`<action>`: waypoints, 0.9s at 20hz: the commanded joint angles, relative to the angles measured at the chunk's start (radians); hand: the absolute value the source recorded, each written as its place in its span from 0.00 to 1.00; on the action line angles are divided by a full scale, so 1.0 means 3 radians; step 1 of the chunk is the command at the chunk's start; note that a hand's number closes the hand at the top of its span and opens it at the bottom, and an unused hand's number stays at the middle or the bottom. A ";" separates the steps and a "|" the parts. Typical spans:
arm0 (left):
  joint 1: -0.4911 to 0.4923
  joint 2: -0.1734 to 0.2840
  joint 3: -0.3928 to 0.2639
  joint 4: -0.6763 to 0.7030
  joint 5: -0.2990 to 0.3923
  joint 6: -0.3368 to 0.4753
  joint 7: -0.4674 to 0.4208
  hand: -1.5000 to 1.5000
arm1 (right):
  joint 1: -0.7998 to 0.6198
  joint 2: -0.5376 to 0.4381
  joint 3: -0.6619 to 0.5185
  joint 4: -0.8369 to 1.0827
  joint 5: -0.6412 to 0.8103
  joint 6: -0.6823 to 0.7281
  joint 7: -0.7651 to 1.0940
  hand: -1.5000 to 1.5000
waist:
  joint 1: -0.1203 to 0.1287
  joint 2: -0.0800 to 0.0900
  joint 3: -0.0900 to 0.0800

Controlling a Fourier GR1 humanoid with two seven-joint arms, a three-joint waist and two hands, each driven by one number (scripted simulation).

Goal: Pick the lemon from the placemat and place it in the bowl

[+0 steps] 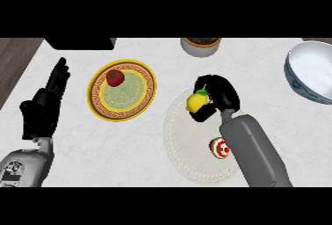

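Lemon, small, yellow and oval [196,102], sits over the upper edge of the round, pale, lace-patterned placemat [188,149], enclosed by the robot's right hand [220,94], whose black fingers and thumb curl round it from above and below. Whether the fruit touches the mat or is lifted off it cannot be told from the head view. The grey right forearm [256,154] crosses the mat's right side, just beside a small round red-and-white object [220,148] lying on the mat. The large white bowl with a blue-patterned rim [311,72] stands well apart, at the right edge of the white counter [77,145]. Left of the mat, a yellow-rimmed plate [122,90] carries a red tomato-like fruit [115,78]. The left hand [44,110] rests open near the left edge, fingers straight and pointing up.
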 commanded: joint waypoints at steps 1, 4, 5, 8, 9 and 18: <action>-0.0137 -0.0023 0.0014 0.0081 -0.0048 0.0050 0.0051 0.50 | -0.0220 0.0130 0.0077 -0.0452 -0.0169 -0.0594 0.0696 1.00 | -0.0031 -0.0005 0.0004; 0.0091 -0.0040 0.0007 0.0029 -0.0019 0.0010 -0.0079 0.50 | -0.0247 0.0134 0.0149 -0.0671 0.0130 -0.0963 0.1144 1.00 | -0.0029 -0.0004 0.0001; 0.0029 0.0015 0.0099 0.0049 0.0031 -0.0017 -0.0093 0.50 | -0.0282 0.0135 0.0096 -0.0770 0.0220 -0.0969 0.1321 1.00 | -0.0054 -0.0005 0.0000; 0.0078 0.0022 0.0141 0.0033 0.0045 -0.0034 -0.0149 0.50 | -0.0377 0.0002 0.0002 -0.0915 0.0578 -0.0867 0.1734 1.00 | -0.0069 0.0002 0.0000; 0.0206 -0.0023 0.0036 -0.0164 -0.0033 0.0001 -0.0033 0.50 | -0.0283 -0.0026 0.0019 -0.0999 0.0644 -0.0837 0.1798 1.00 | -0.0048 0.0002 0.0003; 0.0031 -0.0079 0.0067 -0.0060 -0.0144 -0.0021 0.0038 0.50 | -0.0140 -0.0492 -0.0731 -0.0869 0.0219 -0.1165 0.1176 1.00 | -0.0036 0.0031 0.0006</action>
